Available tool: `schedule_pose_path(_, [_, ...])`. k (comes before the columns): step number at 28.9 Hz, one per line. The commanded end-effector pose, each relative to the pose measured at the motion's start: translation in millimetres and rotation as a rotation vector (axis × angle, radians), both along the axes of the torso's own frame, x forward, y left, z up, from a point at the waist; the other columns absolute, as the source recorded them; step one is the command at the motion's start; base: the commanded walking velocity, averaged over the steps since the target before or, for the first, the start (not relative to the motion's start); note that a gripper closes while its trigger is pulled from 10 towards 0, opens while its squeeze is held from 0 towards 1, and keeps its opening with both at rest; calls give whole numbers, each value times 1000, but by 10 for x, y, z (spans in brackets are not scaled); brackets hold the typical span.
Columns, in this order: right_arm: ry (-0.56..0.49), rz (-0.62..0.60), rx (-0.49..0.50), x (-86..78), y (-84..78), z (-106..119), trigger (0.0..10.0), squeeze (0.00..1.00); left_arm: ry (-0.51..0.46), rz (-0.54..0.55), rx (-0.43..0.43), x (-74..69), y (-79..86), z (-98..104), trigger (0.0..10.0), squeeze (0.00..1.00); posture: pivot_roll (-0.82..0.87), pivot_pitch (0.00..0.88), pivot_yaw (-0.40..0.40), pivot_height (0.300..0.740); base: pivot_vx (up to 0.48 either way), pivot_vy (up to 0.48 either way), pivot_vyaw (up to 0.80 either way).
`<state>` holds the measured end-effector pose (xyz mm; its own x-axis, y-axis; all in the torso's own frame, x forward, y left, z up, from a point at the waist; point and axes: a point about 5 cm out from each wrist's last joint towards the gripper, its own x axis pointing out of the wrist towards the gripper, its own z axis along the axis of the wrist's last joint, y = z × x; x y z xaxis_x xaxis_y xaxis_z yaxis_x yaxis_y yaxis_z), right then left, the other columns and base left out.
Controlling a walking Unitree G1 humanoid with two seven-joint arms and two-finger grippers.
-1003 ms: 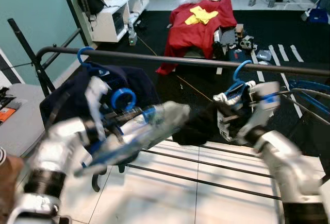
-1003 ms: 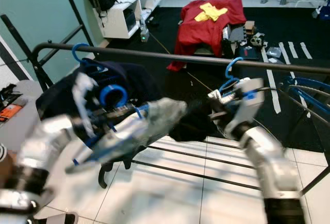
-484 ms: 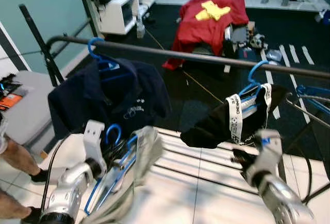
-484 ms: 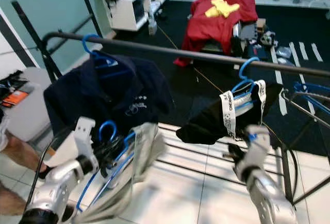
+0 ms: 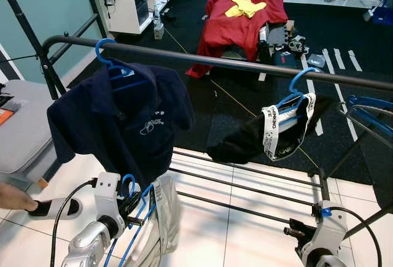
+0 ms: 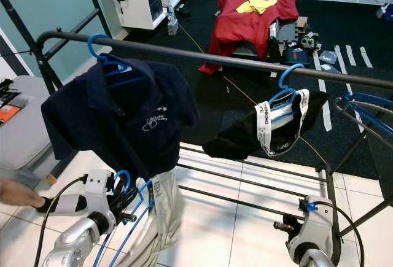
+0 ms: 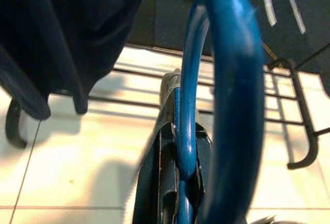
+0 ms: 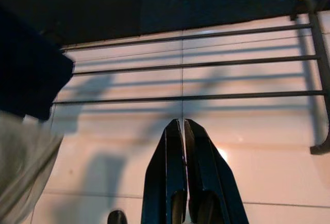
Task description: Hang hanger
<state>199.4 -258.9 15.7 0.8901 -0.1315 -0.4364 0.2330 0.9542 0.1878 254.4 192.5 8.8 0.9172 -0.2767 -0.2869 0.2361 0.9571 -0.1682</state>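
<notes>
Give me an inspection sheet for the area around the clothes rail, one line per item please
Surface: white tiled floor near the robot, dark carpet beyond.
Job's things: blue hanger with a grey garment, held low, not on the rail.
Clutter: navy polo shirt and black garment hang from the rail on blue hangers; a red cloth drapes furniture behind.
Grippers: left gripper shut on the hanger's neck; right gripper low, shut, holding nothing.
Cables: a black cable loops by the left arm; a yellow cord crosses the carpet.
Surroundings: white shelf unit, teal wall, a person's foot at the left.
</notes>
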Motion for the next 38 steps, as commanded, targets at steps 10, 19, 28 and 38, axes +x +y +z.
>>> schedule_pose_path(10, [13,-53,-22,-97,-16,-119,10000,0,72,-15,12,-244,-65,-298,10000,0,-26,105,15,740,0,0,0])
schedule_pose_path(19, [-18,-21,-59,-68,-27,-107,10000,0,136,-54,14,-368,-126,-480,10000,0,-27,91,13,740,0,0,0])
schedule_pose_path(28, [-270,309,-32,347,-20,704,10000,0,-189,-551,65,-82,-448,19,10000,0,-51,107,5,740,0,0,0])
schedule_pose_path(38, [-697,742,139,400,220,1963,10000,0,-513,-1081,145,648,27,2342,10000,0,-68,111,16,740,0,0,0])
